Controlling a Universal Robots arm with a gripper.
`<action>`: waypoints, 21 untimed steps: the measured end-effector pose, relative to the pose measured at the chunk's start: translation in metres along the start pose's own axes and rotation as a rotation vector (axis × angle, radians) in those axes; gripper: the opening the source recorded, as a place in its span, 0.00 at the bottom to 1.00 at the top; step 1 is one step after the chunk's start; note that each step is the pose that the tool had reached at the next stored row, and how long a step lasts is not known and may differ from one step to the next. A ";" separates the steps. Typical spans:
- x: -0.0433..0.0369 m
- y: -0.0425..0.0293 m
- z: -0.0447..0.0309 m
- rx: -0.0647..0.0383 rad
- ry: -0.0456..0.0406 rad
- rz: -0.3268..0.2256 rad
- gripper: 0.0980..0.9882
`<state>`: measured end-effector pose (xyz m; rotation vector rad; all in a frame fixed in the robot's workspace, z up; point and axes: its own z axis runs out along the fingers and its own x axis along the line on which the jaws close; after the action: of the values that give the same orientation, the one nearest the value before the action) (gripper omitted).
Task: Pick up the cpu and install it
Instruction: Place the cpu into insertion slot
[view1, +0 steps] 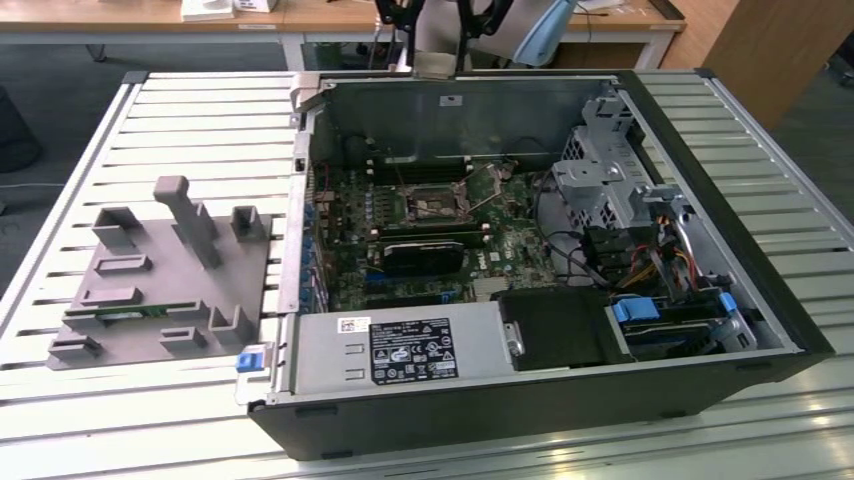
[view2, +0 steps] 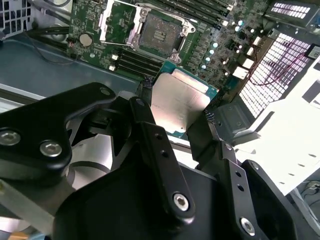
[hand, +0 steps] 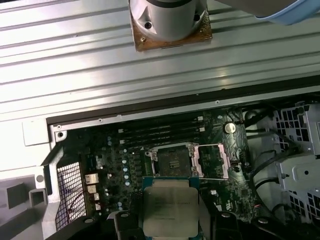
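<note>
Pickup half looks sorted. The small flat square cpu with the silvery-grey metal top (view2: 185, 95) is pinched by two opposite edges between the black fingers (view2: 150, 130) of the gripper (view2: 177, 102). So the gripper is clenched on the chip. The chip is carried in the air, a bit tilted, over the green motherboard (hand: 125, 165) inside the open black computer case (view1: 534, 425), which is laid flat on the slatted metal table (view1: 200, 120).

The install half isn't done, going by what's seen. The square cpu socket (hand: 172, 161) is bare, with its metal load plate (hand: 215, 160) flipped open beside it. In the first wrist view the chip is hung near the socket rather than squarely over it.

Room-wise, the case's side panel is off, so the socket is left open from above. The tight spots are judged to be:
- the long dark memory slots (hand: 160, 131) run along one edge of the socket
- the raised load plate at another edge
- the black finned block (view1: 424, 250) sat just beside the socket, toward the grey power supply box (view1: 400, 350) at the case's near edge
</note>
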<state>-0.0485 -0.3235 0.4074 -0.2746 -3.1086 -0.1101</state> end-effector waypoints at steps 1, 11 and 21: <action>0.0000 0.0000 0.0001 0.000 -0.0011 0.015 0.49; 0.0000 0.0000 0.0005 -0.002 -0.0066 0.096 0.49; 0.0000 -0.0001 0.0009 -0.004 -0.0117 0.171 0.49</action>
<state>-0.0485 -0.3235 0.4065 -0.5407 -3.0796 -0.1125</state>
